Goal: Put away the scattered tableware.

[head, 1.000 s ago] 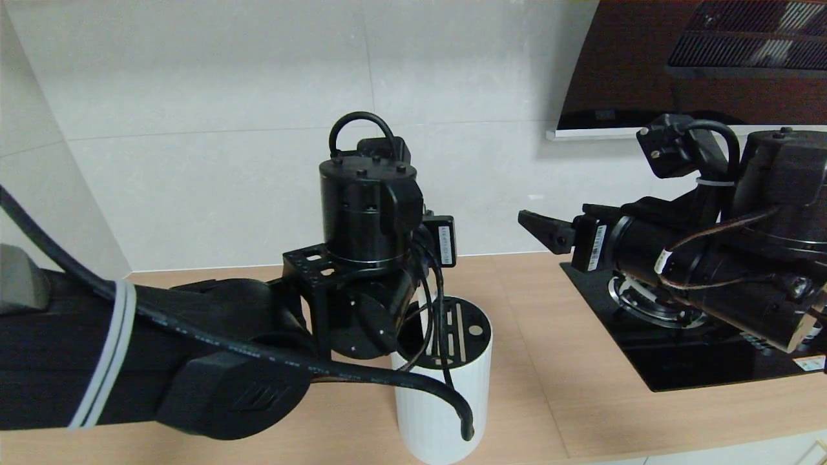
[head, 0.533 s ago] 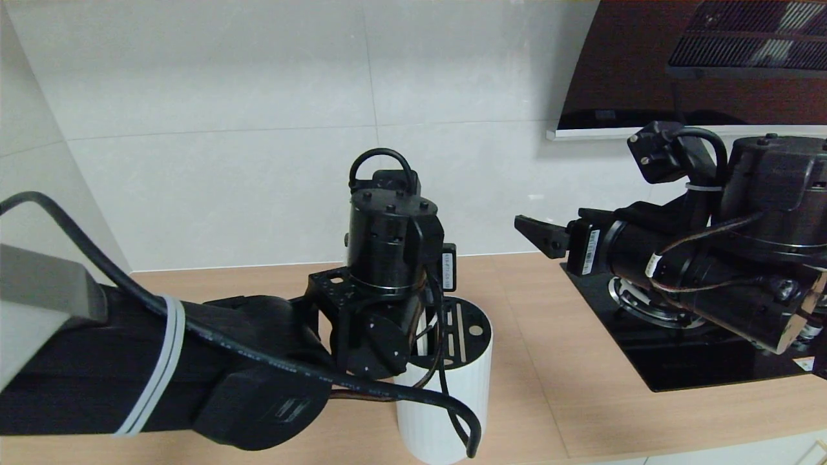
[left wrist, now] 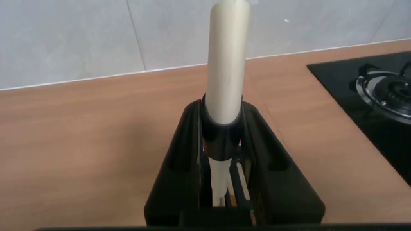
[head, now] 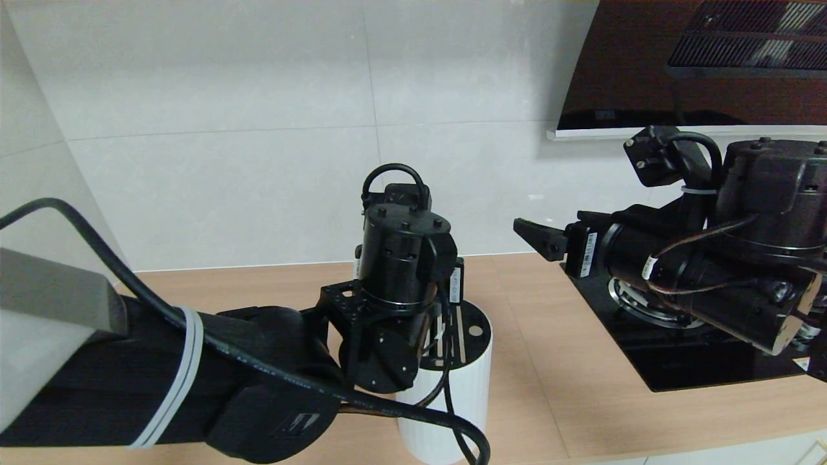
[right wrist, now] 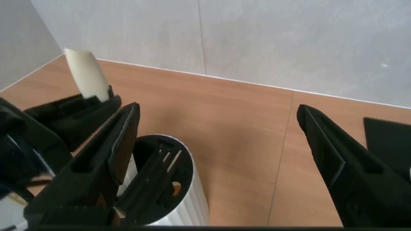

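The cream-handled utensil stands roughly upright, pinched at its dark collar between the fingers of the left gripper, which close on it from both sides. Its rounded handle end rises above them and its thinner lower part runs down between them. What kind of utensil it is cannot be told, nor whether its lower end has entered a slot. Directly under the gripper stands the white holder, a ribbed cylinder with a black slotted lid, on the wooden worktop. In the head view the holder sits near 6 o'clock, with the left wrist covering the lid's 9 o'clock side. From the right wrist view the handle leans away at about 10 o'clock from the lid. The right gripper hangs in the air at about 2 o'clock from the holder, fingers spread wide and holding nothing, well apart from the utensil. The black hob lies at 3 o'clock from the holder, the range hood is above it, and a pale tiled wall is behind.
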`<state>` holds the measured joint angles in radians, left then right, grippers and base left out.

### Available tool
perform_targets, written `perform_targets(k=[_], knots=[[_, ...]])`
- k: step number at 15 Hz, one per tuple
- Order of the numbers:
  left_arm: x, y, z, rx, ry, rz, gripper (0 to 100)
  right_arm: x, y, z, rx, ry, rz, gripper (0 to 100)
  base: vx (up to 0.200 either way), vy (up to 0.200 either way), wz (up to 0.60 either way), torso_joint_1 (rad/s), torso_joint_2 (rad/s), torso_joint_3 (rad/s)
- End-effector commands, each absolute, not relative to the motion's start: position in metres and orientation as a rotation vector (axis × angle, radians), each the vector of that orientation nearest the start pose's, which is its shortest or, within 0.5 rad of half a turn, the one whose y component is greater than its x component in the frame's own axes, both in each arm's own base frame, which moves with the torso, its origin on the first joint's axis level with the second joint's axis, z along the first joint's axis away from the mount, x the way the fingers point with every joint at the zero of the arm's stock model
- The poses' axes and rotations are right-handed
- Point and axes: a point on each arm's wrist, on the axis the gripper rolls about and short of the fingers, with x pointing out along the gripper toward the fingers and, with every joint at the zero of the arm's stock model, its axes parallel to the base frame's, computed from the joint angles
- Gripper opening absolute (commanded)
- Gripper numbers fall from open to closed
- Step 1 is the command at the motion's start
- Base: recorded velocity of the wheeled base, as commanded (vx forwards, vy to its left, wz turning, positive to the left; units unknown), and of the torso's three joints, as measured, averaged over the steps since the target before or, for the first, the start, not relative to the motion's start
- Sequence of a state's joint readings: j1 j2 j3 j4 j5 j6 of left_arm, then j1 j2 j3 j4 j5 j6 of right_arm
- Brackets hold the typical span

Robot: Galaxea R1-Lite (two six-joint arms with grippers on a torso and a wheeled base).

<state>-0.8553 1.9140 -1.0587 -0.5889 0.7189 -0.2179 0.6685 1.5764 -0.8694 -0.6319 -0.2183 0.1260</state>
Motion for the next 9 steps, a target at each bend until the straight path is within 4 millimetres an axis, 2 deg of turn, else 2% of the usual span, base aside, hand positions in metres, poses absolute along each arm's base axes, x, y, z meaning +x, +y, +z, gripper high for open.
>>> perform_targets(k=[1, 5, 6, 9], knots=[[0.2507, -0.2688, 0.1712, -0.022, 0.208, -0.118, 0, 0.2272, 0.1734, 0.2358, 0.090, 0.098, 0.446, 100, 0.000, 0.000, 0.00, 0.000, 0.00, 0.000], [0.2506, -0.2721, 0.1663, -0.016, 0.217, -0.123, 0, 0.2271, 0.1733, 0.2353, 0.090, 0.099, 0.444, 100, 0.000, 0.000, 0.00, 0.000, 0.00, 0.000], [0.2501, -0.2733, 0.1653, -0.014, 0.218, -0.126, 100, 0.2271, 0.1733, 0.2353, 0.090, 0.099, 0.446, 100, 0.000, 0.000, 0.00, 0.000, 0.00, 0.000], [0.2494, -0.2733, 0.1666, -0.019, 0.215, -0.127, 100, 0.2270, 0.1732, 0.2349, 0.089, 0.101, 0.445, 100, 0.000, 0.000, 0.00, 0.000, 0.00, 0.000]])
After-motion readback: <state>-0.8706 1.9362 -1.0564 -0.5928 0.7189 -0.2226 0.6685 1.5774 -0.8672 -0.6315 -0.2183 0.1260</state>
